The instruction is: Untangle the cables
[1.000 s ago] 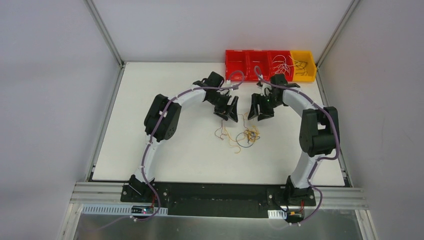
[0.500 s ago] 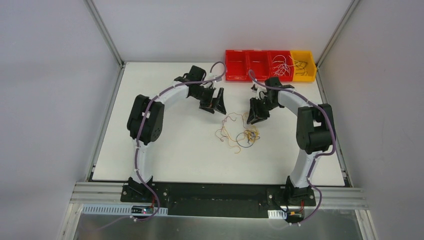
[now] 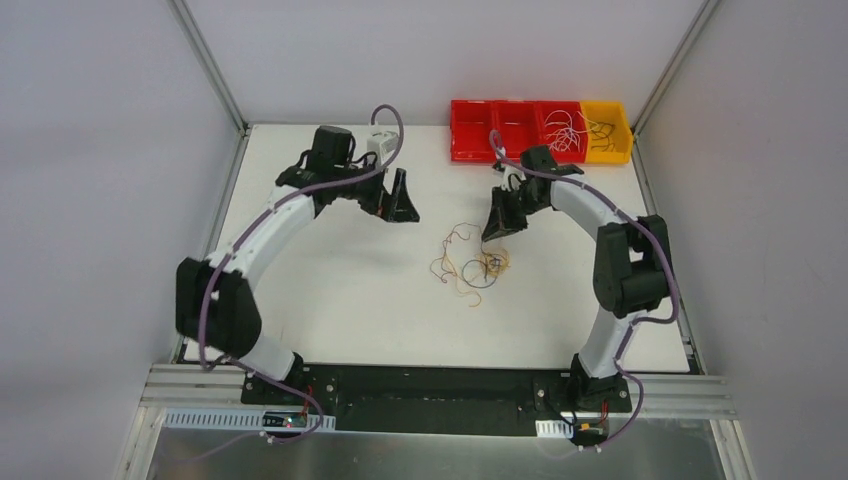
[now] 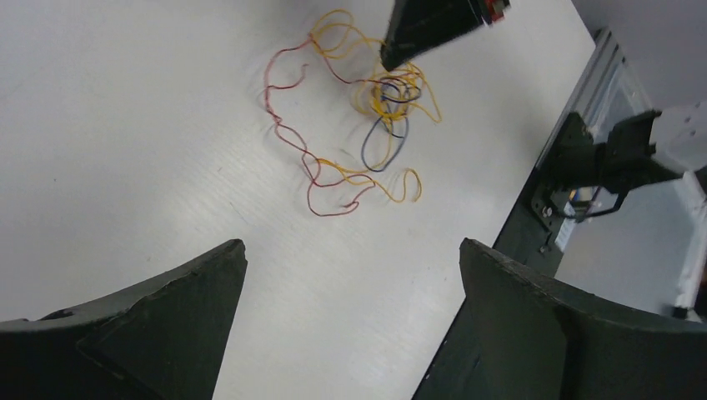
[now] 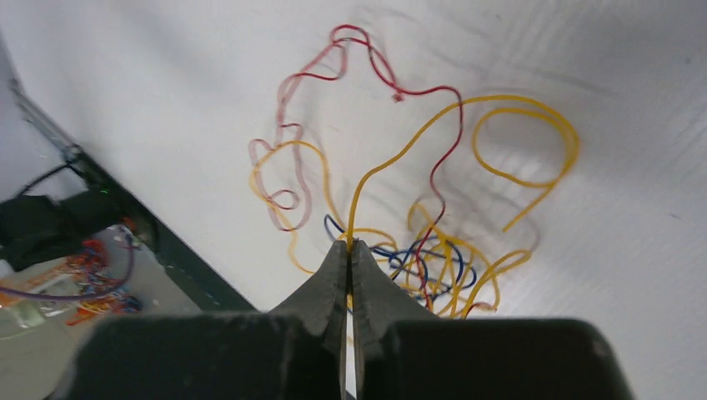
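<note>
The cables (image 3: 474, 263) lie as a loose tangle of thin yellow, red and blue strands in the middle of the white table. My right gripper (image 3: 493, 234) stands at the tangle's far right edge. In the right wrist view, the right gripper (image 5: 348, 243) is shut on one yellow cable (image 5: 352, 217), which rises from the fingertips and arcs away over the knot (image 5: 433, 268). My left gripper (image 3: 405, 212) hangs open to the left of the tangle, apart from it. The left wrist view shows the left gripper (image 4: 350, 245) with nothing between its jaws, and the cables (image 4: 396, 90) lie ahead under the right gripper (image 4: 417, 33).
A row of red bins (image 3: 500, 130) and a yellow bin (image 3: 607, 130) stands at the table's far right edge; two of them hold loose wires. The black base rail (image 3: 430, 385) runs along the near edge.
My left arm has swung back to the left, away from the tangle, and its jaws have opened wider. My right gripper has closed on a yellow strand.
</note>
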`<control>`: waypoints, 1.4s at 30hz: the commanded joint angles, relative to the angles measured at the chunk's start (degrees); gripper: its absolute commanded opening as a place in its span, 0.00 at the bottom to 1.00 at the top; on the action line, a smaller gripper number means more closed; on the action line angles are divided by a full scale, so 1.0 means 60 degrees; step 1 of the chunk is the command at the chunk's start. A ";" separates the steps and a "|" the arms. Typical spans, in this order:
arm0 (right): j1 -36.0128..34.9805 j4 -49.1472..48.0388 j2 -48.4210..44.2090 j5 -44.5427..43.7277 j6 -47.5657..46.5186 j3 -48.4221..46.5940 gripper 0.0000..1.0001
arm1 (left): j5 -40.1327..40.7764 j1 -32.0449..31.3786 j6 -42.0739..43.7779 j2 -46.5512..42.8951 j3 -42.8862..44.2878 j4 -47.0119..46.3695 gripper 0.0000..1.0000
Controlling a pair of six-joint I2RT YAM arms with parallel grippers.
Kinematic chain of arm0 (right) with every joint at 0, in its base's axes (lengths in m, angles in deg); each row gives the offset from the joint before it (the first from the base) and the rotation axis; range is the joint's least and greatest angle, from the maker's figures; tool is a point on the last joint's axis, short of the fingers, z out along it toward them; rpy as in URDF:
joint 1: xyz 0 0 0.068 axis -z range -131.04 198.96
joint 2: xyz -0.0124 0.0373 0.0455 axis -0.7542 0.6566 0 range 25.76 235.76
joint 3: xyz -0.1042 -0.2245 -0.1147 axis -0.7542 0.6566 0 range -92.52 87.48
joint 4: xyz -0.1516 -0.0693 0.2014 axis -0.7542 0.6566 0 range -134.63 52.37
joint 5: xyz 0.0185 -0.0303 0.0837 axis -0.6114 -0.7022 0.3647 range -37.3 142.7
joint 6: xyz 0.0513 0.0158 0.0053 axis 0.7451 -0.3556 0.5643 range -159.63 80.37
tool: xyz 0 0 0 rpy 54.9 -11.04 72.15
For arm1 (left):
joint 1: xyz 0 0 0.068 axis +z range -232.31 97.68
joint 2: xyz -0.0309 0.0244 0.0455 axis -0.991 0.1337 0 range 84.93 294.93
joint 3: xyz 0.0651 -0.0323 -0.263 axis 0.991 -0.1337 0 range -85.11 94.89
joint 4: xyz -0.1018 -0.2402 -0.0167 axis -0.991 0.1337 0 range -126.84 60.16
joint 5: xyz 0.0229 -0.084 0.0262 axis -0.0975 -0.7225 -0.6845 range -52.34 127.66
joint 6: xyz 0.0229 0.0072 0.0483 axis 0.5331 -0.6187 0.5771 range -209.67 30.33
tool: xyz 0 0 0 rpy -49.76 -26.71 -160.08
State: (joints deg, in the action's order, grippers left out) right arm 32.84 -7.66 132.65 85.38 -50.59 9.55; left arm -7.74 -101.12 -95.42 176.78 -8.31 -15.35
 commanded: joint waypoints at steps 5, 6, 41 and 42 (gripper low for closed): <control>-0.0453 -0.3006 -0.2644 0.1983 0.4481 -0.0431 0.00 | 0.2478 -0.2434 0.2205 -0.3318 -0.2787 -0.2545 0.99; -0.0495 -0.3237 -0.2772 0.2091 0.4797 -0.0452 0.00 | 0.2766 -0.2564 0.2064 -0.3292 -0.2773 -0.2843 0.99; 0.1140 -0.8974 -0.3391 0.3655 1.1727 -0.2622 0.00 | 0.2945 -0.0788 0.2524 -0.2475 -0.5193 -0.2941 0.21; 0.1259 -0.8980 -0.3427 0.3635 1.1760 -0.2699 0.00 | 0.2951 -0.0635 0.2615 -0.2539 -0.5295 -0.2847 0.14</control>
State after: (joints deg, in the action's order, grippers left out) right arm 37.95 -57.37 114.73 106.98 16.77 -3.43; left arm 12.60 -107.94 -82.73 165.57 -38.26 -35.46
